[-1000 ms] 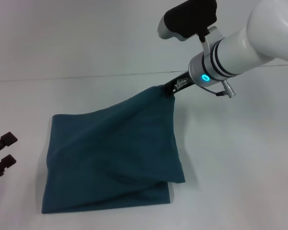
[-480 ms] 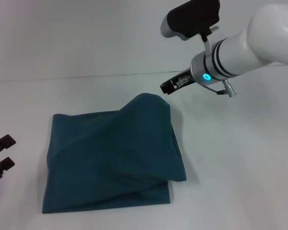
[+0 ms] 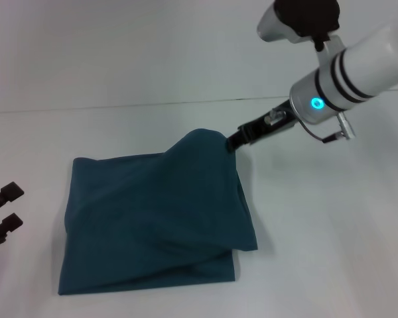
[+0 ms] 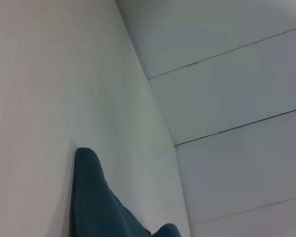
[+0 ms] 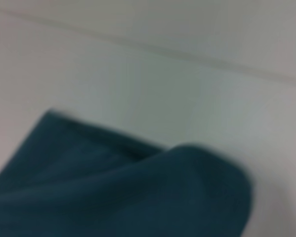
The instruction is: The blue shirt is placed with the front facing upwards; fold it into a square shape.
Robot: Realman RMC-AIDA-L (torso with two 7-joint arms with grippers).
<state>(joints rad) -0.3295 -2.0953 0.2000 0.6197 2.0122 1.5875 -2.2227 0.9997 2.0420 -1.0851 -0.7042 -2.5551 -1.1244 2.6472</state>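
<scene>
One right gripper (image 3: 231,143) at the blue shirt (image 3: 152,218)'s raised far corner, finger state unclear, final square fold nearly flattened, smoothing next.

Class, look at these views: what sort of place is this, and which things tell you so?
Probably a robot test bench, not a home: a bare white table, plain panelled wall, and only the blue shirt lying by the right pincer.

Bare lab: white table (image 3: 331,232) (plain panelled wall (image 4: 237,98))
</scene>
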